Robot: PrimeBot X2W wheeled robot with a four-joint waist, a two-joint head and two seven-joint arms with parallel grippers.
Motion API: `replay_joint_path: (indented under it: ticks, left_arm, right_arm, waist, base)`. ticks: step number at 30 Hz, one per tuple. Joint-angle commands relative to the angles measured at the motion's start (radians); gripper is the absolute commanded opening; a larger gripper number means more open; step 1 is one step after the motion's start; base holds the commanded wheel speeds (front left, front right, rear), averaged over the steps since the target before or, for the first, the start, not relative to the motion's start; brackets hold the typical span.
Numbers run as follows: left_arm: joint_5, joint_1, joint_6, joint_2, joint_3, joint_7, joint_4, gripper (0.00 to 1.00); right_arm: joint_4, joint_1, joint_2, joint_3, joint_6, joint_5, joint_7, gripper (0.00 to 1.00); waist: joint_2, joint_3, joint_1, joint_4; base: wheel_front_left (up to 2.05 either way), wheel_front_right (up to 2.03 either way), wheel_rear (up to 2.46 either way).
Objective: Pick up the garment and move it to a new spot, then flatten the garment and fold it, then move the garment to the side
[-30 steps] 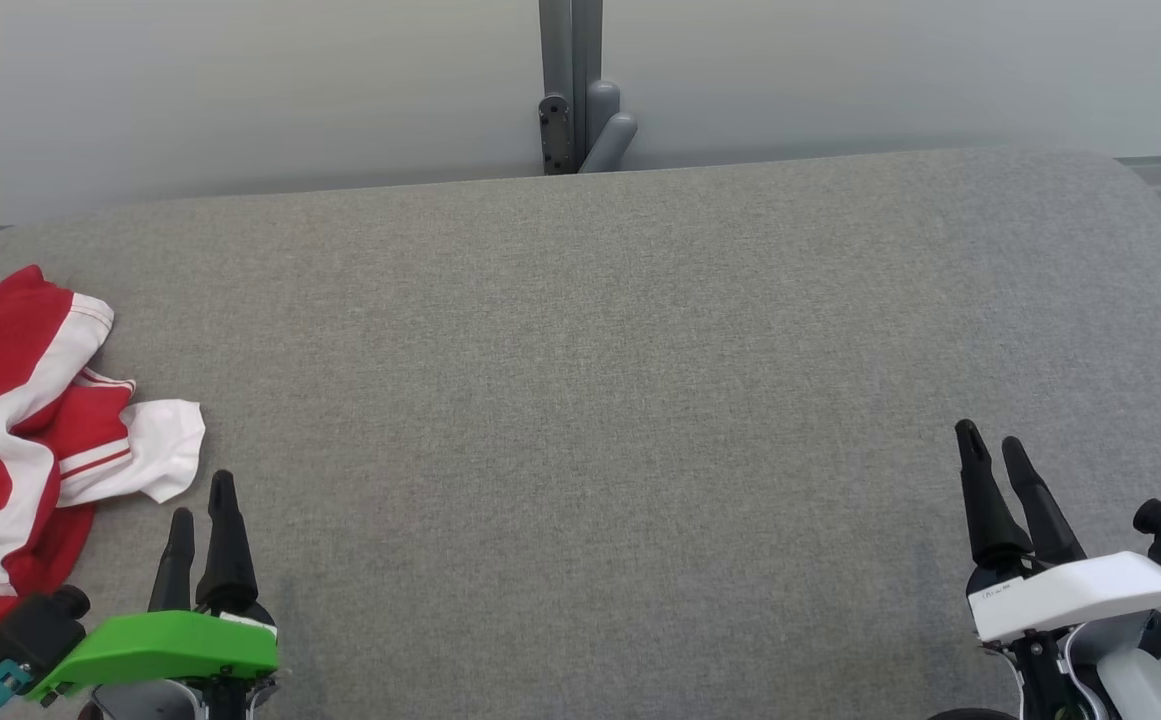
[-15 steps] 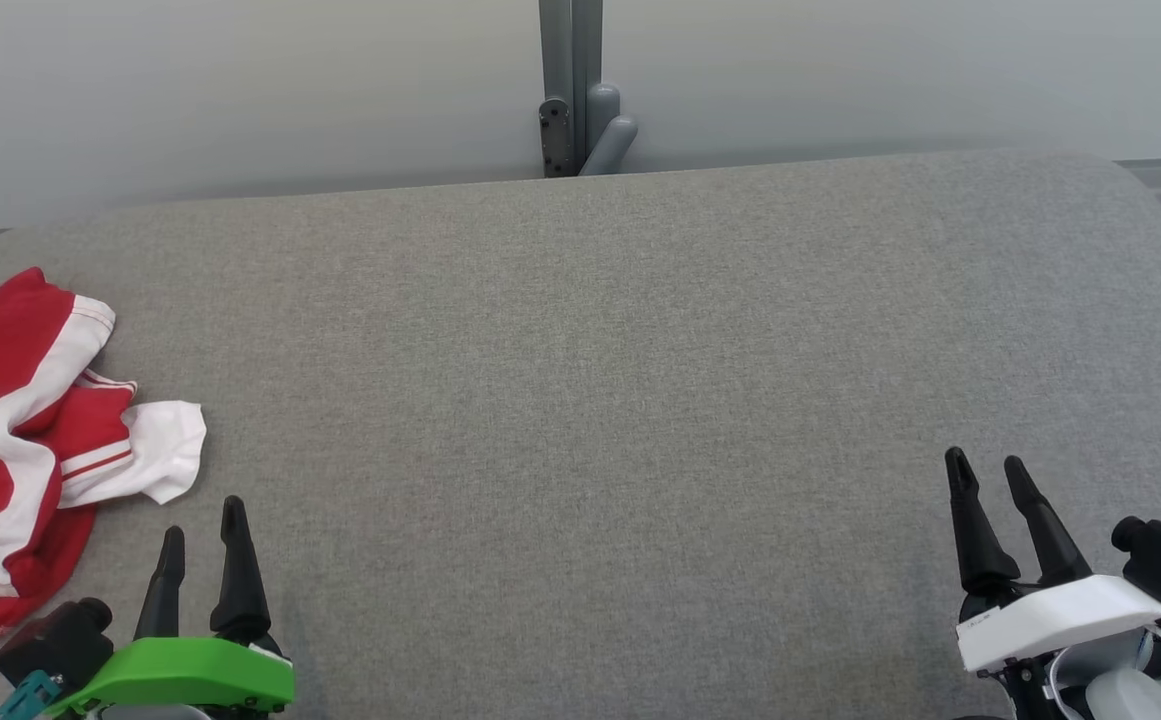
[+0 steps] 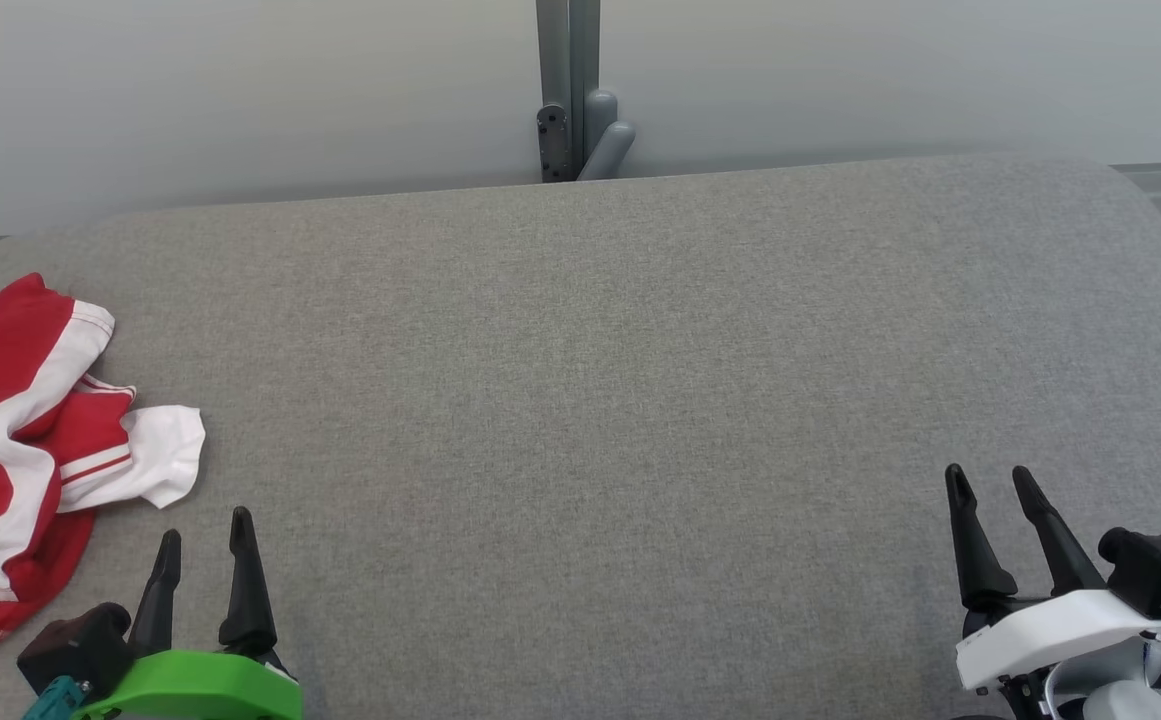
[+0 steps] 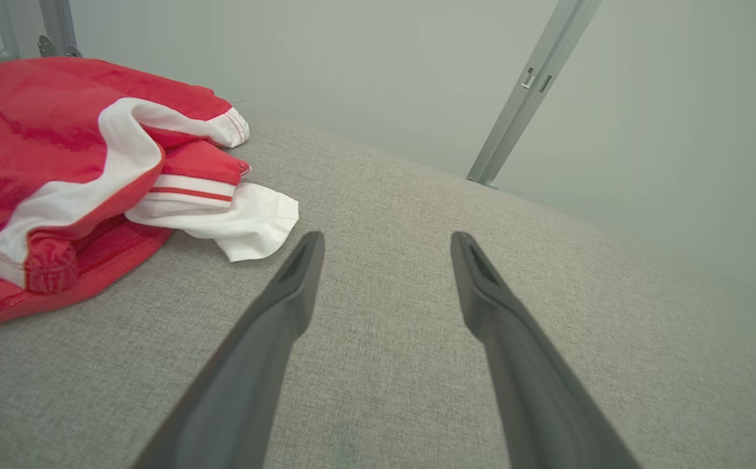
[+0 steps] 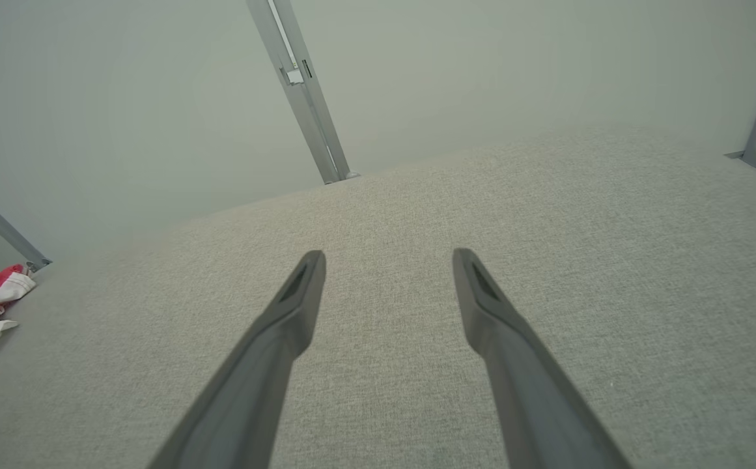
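Garment (image 3: 10, 450): red w/ white stripes + a white sleeve end. Lies crumpled at far left of grey fabric surface (image 3: 580, 400), partly cut off by the head view's left edge. Not flattened, not folded. The white sleeve bit pokes out twd the centre and lies on the fabric.

L gripper (image 3: 206, 524): lower left of head view, green housing, both dark fingers spread wide w/ nothing betw them. Tips point up-frame, near the white sleeve end but apart from it, no contact. L wrist view: fingers wide, bare grey fabric betw them, garment up-left of the left fingertip, sleeve end close to that tip w/ a gap.

R gripper (image 3: 988, 471): lower right of head view, white housing, fingers spread wide too, empty. Well apart from garment, bare fabric all around. R wrist view: garment shows small at far left edge.

Bkgd: pale wall (image 3: 240, 90), grey vertical post (image 3: 565, 90) behind the surface's far edge, approx centre.
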Motion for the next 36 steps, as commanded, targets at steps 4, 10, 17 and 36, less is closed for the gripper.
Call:
replay_joint_path:
  ticks: [4,10,17,36]
  left_arm:
    - [0.056,0.009,-0.008,0.008,0.002,-0.016,-0.010,1.00]
    - [0.119,0.018,-0.013,0.009,0.001,-0.031,-0.003,1.00]
    - [0.179,0.026,-0.018,0.011,0.001,-0.047,0.007,1.00]
    - [0.286,0.043,-0.032,0.010,0.011,-0.082,0.042,1.00]
  right_arm:
    - [0.002,0.010,0.005,-0.019,0.000,-0.067,-0.007,1.00]
    - [0.010,0.023,0.017,-0.038,0.000,-0.149,-0.008,1.00]
    - [0.018,0.032,0.028,-0.054,0.000,-0.222,-0.008,1.00]
    - [0.022,0.051,0.055,-0.095,0.000,-0.385,-0.010,1.00]
  waist:
    - [0.0001,-0.001,0.0000,-0.002]
    - [0.0001,-0.003,0.0000,-0.004]
    - [0.0001,-0.006,0.0000,-0.005]
    - [0.0001,-0.006,0.0000,-0.008]
  base:
    - [0.00,0.00,0.00]
    - [0.00,0.00,0.00]
    - [0.00,0.00,0.00]
    - [0.00,0.00,0.00]
